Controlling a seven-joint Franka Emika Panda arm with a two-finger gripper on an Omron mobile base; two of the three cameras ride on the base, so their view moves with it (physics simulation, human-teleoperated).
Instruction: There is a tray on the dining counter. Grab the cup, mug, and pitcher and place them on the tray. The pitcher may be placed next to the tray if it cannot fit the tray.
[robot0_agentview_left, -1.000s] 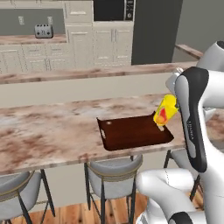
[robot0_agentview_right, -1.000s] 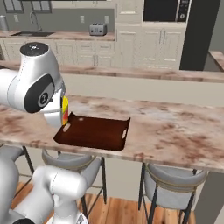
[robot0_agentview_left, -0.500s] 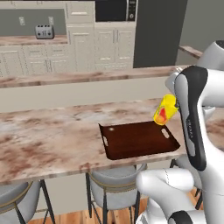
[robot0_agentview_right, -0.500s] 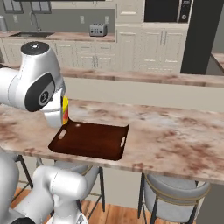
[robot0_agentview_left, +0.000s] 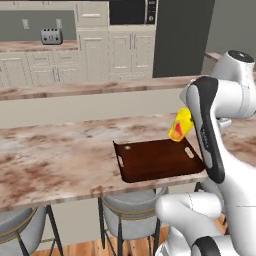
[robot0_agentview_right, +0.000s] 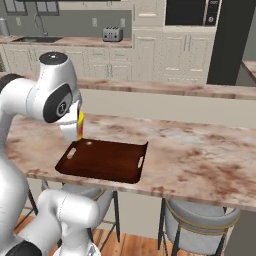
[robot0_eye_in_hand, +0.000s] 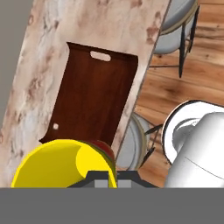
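Observation:
My gripper (robot0_eye_in_hand: 112, 177) is shut on the yellow cup (robot0_agentview_left: 180, 125), which hangs tilted in the air with its red-orange mark showing. The cup (robot0_agentview_right: 80, 125) is above the end of the dark reddish-brown tray (robot0_agentview_left: 160, 160) nearest my arm. From the hand view, the cup (robot0_eye_in_hand: 65, 164) sits at the bottom, with the tray (robot0_eye_in_hand: 96, 96) lying bare below it on the dining counter (robot0_eye_in_hand: 35, 65). The tray (robot0_agentview_right: 102, 160) rests near the front edge of the dining counter (robot0_agentview_right: 200, 155). The mug and the pitcher are out of view.
Grey stools (robot0_agentview_left: 132, 210) (robot0_agentview_right: 200, 220) stand under the counter's front edge. Behind it runs a raised ledge (robot0_agentview_left: 100, 89), then white cabinets with a toaster (robot0_agentview_left: 51, 36). The marbled top (robot0_agentview_left: 60, 155) stretches bare on both sides of the tray.
The whole picture shifted a little early in the second, so the camera moved and the tray looks slightly nearer. The cup stays in my shut gripper over the tray's end.

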